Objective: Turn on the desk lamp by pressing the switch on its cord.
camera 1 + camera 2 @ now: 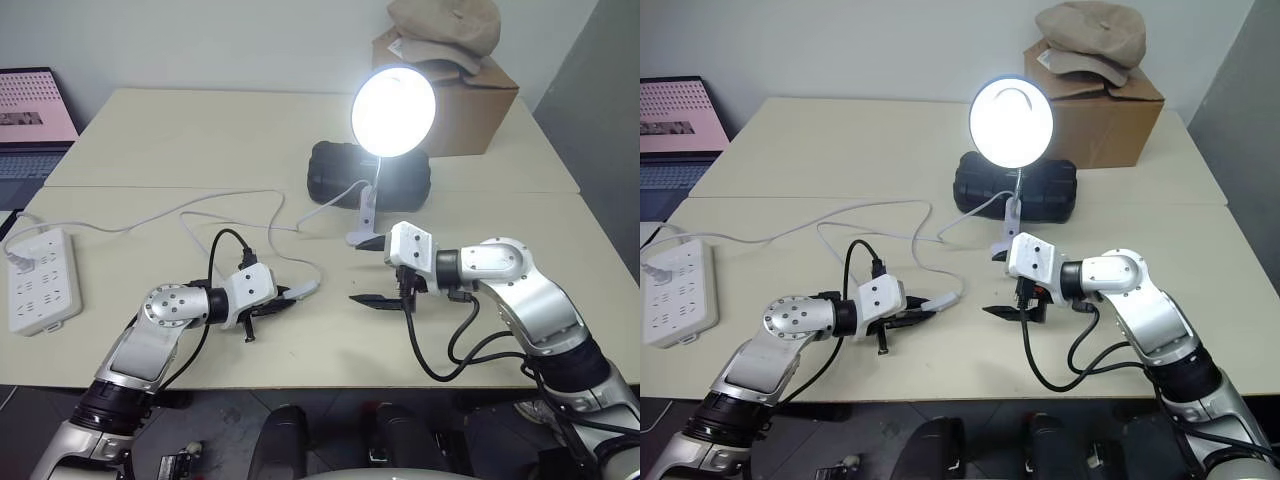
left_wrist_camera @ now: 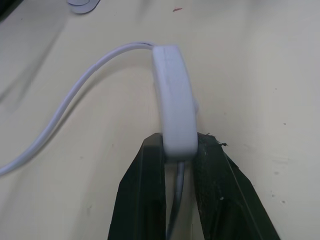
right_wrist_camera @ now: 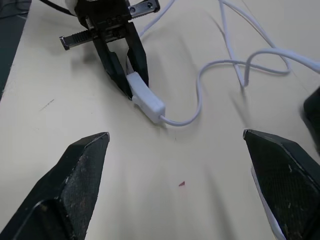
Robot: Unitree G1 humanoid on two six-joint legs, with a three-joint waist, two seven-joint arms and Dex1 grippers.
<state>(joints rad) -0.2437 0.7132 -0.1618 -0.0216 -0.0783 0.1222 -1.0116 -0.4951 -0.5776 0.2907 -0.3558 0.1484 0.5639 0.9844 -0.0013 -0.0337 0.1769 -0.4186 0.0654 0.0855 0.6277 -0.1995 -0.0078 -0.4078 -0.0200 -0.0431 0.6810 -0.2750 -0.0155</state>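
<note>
Switch (image 2: 174, 100) pinched in low left claw (image 2: 179, 150); right claw (image 3: 177, 165) spread wide.

Silver arms, white wrists, black pincers, black cables

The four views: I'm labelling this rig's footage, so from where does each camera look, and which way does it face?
Left eye view: on the head, looking forward and down at the table and lit desk lamp; both arms show.
Right eye view: beside it, same scene.
Left wrist view: along the left gripper, clamped on the switch.
Right wrist view: along the open right gripper, facing the left gripper.
Shared: both wrist views show the switch and cord.
</note>
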